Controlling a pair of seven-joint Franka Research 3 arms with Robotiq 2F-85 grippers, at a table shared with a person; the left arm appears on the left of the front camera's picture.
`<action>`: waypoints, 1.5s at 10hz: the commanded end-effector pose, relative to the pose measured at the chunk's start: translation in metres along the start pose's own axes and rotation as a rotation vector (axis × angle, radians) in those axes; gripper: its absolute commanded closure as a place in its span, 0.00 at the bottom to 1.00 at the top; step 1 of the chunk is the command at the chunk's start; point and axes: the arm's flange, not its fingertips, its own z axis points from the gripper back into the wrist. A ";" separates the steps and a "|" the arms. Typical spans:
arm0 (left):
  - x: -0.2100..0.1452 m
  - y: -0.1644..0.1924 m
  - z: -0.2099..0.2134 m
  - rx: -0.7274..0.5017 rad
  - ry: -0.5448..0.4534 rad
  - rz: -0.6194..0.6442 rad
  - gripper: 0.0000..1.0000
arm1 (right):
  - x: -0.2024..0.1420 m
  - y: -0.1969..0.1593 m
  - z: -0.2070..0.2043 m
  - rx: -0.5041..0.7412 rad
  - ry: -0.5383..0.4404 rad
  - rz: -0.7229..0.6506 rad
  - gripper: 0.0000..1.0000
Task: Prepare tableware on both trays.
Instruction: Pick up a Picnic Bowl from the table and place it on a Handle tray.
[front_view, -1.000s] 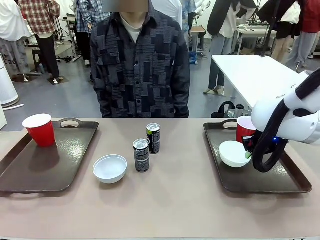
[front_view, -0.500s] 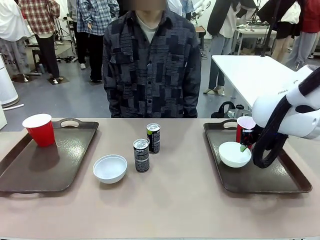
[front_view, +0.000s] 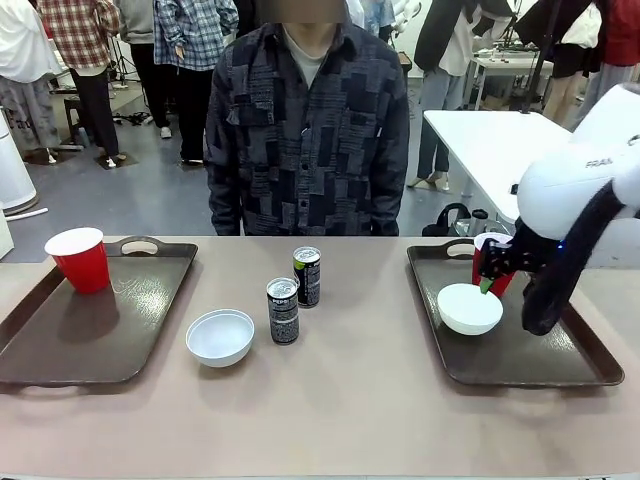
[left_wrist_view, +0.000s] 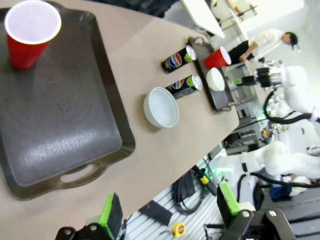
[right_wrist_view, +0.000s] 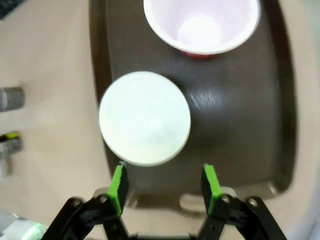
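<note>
Right hand (right_wrist_view: 164, 184): fingers spread wide, gripping nothing, poised over the right tray (right_wrist_view: 235, 125). A white bowl (right_wrist_view: 145, 118) sits on that tray just ahead of the fingertips, apart from them. A red cup (right_wrist_view: 201, 22) stands beyond the bowl.

Left hand (left_wrist_view: 169, 207): fingers wide apart, empty. Ahead of it is the left tray (left_wrist_view: 60, 125), carrying a second red cup (left_wrist_view: 29, 31) at its far end. A second bowl (left_wrist_view: 161, 107), a Pepsi can (left_wrist_view: 184, 85) and a second Pepsi can (left_wrist_view: 178, 58) stand on the bench (left_wrist_view: 150, 145) beside that tray.

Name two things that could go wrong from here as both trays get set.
The open right gripper hangs over the white bowl, close to the red cup: swinging away might tip the cup. The near can stands close to the far can and the second bowl: gripping one might topple the other.
</note>
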 end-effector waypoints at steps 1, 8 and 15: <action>-0.001 0.001 0.002 -0.006 -0.006 0.001 0.00 | -0.052 0.002 0.038 -0.075 0.024 -0.020 0.05; -0.001 0.001 0.002 -0.006 -0.006 0.001 0.00 | -0.062 0.012 0.086 -0.079 0.028 0.019 0.00; -0.001 0.001 0.002 -0.006 -0.006 0.001 0.00 | -0.062 0.012 0.086 -0.079 0.028 0.019 0.00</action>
